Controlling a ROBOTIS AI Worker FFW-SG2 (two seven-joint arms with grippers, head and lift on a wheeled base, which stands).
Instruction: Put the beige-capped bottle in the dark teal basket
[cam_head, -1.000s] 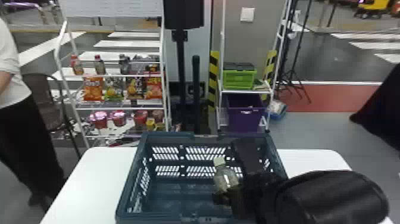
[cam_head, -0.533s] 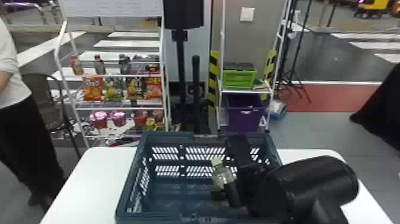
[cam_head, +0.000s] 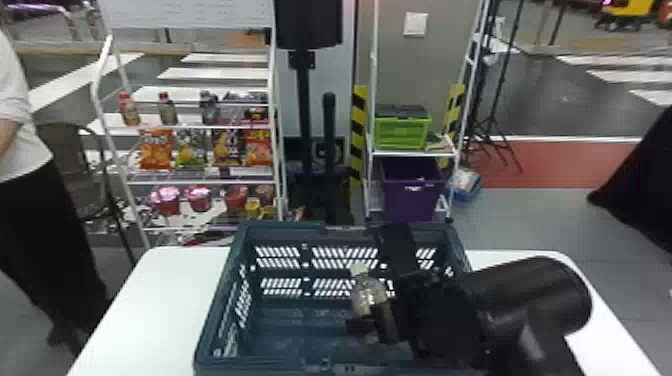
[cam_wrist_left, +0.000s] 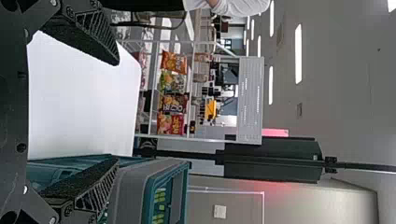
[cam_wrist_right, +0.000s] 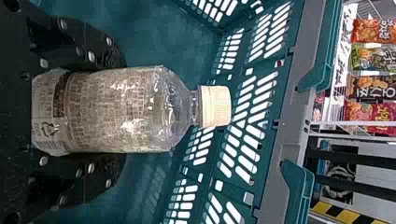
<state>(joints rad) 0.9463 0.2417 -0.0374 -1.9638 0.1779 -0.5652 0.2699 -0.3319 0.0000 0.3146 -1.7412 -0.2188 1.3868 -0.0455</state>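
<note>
Slightly leftward since the earlier head view, the right gripper (cam_wrist_right: 123, 109) has shifted with the bottle (cam_wrist_right: 116, 109), and the forearm (cam_head: 535, 300) has swung inward. The bottle is clasped between those two fingers, over the basket (cam_head: 280, 230) floor; whether its base touches down, I can't tell. Left gripper (cam_wrist_left: 116, 111) has its fingers parted, nothing between them. I'd expect a light, thin-walled bottle, easily dented and a bit slick, best held gently round its broad middle. Its cap (cam_wrist_right: 215, 106) points up, beyond the fingers, the long axis near upright, leaning slightly left.
</note>
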